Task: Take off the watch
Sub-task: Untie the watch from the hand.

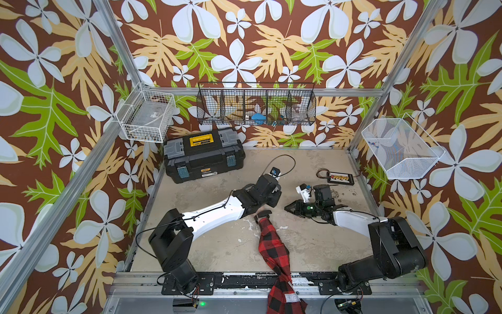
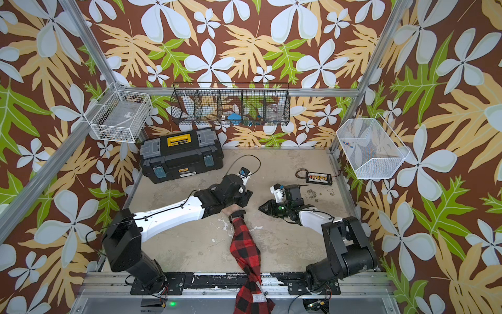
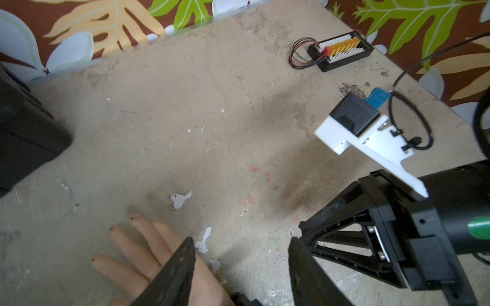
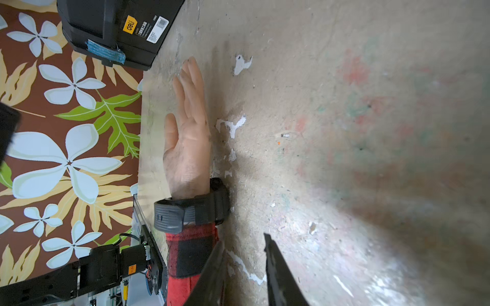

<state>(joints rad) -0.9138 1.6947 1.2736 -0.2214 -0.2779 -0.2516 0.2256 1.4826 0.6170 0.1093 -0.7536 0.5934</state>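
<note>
Scuffed, chipped beige tabletop (image 1: 217, 244), boxy black plastic toolbox (image 1: 203, 160) at the back. Soft red-black plaid sleeve (image 1: 271, 244), smooth rubbery mannequin hand (image 4: 188, 137) lying flat. Left gripper (image 3: 242, 265) over that hand, jaws wide, empty; right gripper (image 4: 245, 265) near the cuff, narrowly parted, empty. Chunky ribbed black watch (image 4: 191, 212) wraps the wrist.

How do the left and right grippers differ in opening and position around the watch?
The left gripper gapes wide; the right gripper shows only a narrow gap. The left is over the mannequin hand; the right sits off to the side of the watch, not touching it. Both are empty; the watch is strapped on.
</note>
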